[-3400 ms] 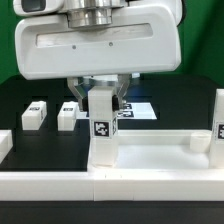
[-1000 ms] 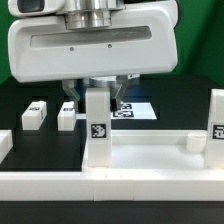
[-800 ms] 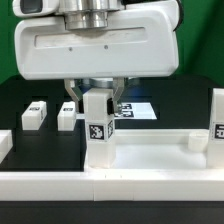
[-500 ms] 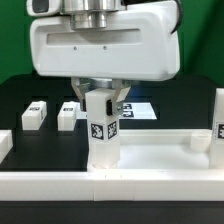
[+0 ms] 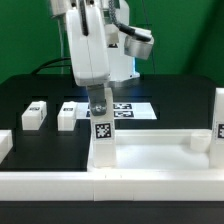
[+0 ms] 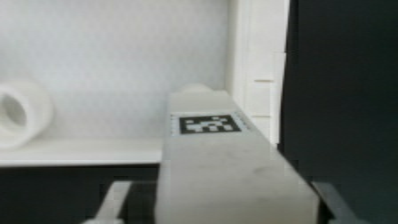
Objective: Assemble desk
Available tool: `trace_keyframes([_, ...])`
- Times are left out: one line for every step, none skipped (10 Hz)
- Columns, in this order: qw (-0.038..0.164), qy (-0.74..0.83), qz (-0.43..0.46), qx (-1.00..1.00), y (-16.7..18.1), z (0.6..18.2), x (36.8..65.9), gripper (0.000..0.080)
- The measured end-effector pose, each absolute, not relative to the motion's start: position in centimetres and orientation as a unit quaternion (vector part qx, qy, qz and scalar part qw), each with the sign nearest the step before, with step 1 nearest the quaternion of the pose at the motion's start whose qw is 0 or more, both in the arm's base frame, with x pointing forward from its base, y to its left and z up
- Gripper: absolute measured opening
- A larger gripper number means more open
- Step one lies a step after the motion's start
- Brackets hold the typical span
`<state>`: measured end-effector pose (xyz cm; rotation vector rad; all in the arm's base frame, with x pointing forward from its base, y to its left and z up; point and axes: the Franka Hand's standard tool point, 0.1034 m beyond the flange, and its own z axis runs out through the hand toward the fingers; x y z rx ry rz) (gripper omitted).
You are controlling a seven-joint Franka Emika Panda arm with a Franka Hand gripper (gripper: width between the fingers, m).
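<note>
Exterior view: the arm (image 5: 88,45) drops in from 12 o'clock, with the gripper (image 5: 100,100) near frame centre. It is clamped on the upper end of the held leg (image 5: 101,145). That leg is upright, its tag (image 5: 102,130) facing the camera. The leg's foot meets the desk top (image 5: 150,158) just behind the near rim; whatever is under the foot is hidden. The desk top lies flat across the 6 o'clock part of the frame on the black work desk (image 5: 15,100).

From the held leg:
- At 3 o'clock, a corner socket (image 5: 200,141) on the desk top.
- Further out at 3 o'clock, a standing leg (image 5: 219,115), upright and cut by the frame edge.
- At 10 o'clock, a loose leg (image 5: 67,114) and a second loose leg (image 5: 33,114), side by side and apart on the work desk.
- At 1 o'clock, behind it, the marker board (image 5: 135,108) lying flat.

Wrist view: the held leg (image 6: 222,175) fills the middle, tag (image 6: 210,124) on the face toward the camera. The fingers (image 6: 119,200) flank it, one per side, pinching it. Beyond lies the desk top floor (image 6: 107,60) with a round socket (image 6: 18,108), apart from the leg. The raised rim (image 6: 262,50) runs just beside the leg's far end. The work desk (image 6: 347,100) shows dark past the rim.
</note>
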<state>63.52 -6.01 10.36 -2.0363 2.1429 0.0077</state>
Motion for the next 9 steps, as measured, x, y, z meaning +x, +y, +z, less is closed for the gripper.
trace_keyframes([0.092, 0.755, 0.013, -0.649, -5.59, 10.32, 63.68, 0.0295])
trace_keyframes([0.091, 0.77, 0.017, -0.631, -5.48, 10.34, 63.72, 0.0295])
trace_keyframes([0.091, 0.767, 0.016, -0.635, -5.52, 10.33, 63.72, 0.037])
trace_keyframes([0.088, 0.732, 0.011, -0.676, -5.55, 10.28, 63.6, 0.037])
trace_keyframes([0.08, 0.661, 0.003, -0.746, -5.5, 10.23, 63.43, 0.0506])
trace_keyframes([0.082, 0.6, -0.004, -0.796, -5.35, 10.48, 63.57, 0.0619])
trace_keyframes([0.083, 0.502, -0.01, -0.861, -5.05, 10.64, 63.51, 0.064])
trace_keyframes([0.083, 0.463, -0.016, -0.883, -5.2, 10.4, 63.17, 0.064])
trace_keyframes([0.08, 0.433, -0.018, -0.898, -5.31, 10.31, 63.07, 0.0648])
